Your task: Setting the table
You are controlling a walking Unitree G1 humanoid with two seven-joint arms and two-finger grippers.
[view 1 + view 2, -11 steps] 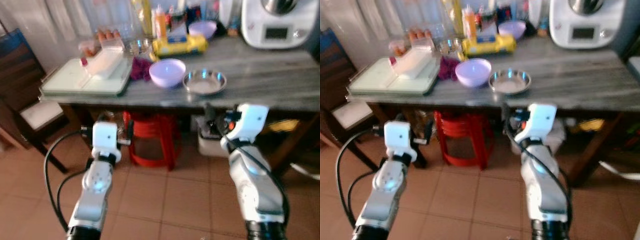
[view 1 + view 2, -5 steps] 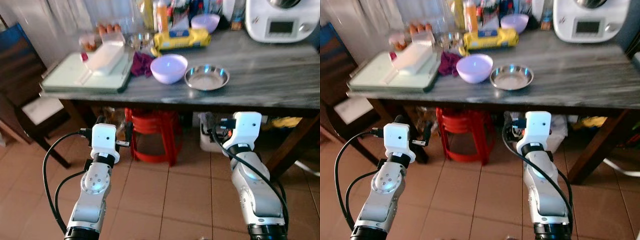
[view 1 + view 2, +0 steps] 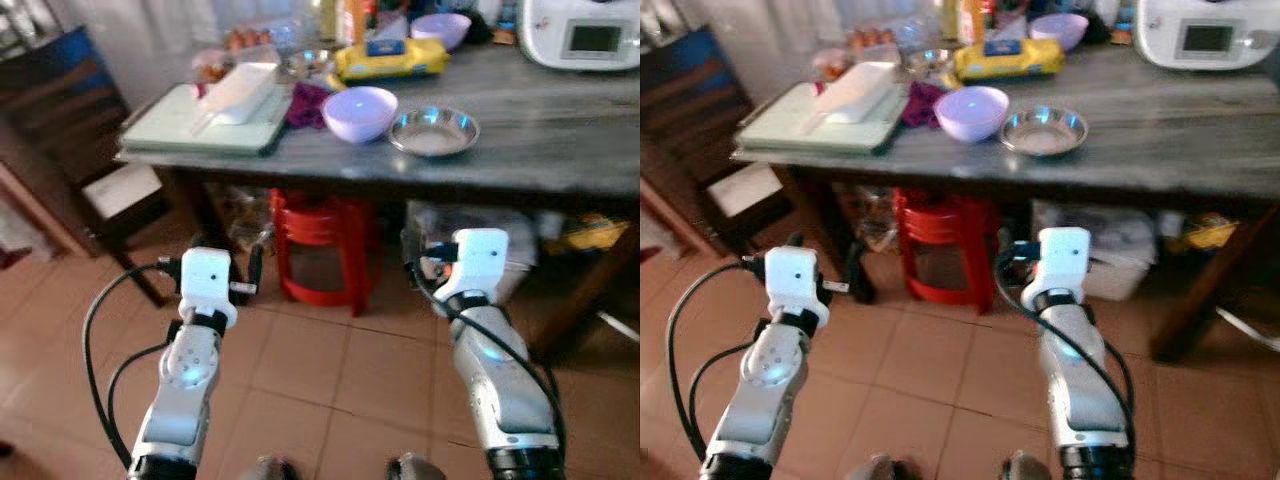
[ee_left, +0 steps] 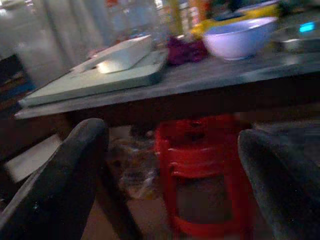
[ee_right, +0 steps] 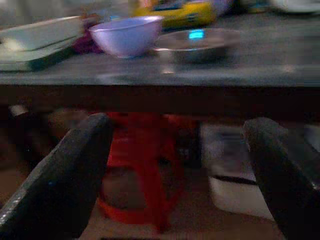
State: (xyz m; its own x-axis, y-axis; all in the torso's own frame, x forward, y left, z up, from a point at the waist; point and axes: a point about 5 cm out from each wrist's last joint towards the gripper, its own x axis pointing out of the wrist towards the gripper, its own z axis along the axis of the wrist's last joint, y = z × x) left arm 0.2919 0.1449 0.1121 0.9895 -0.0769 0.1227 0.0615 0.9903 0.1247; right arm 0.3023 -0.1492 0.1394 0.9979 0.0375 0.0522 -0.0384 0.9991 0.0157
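So the lilac bowl [image 3: 361,112] and steel dish [image 3: 433,131] sit near the surface [image 3: 560,150] front edge, above and ahead of both grippers. Right gripper [image 5: 175,175] looks a bit nearer, I think; left gripper [image 4: 170,175] further aside. Both jaws apart, empty.
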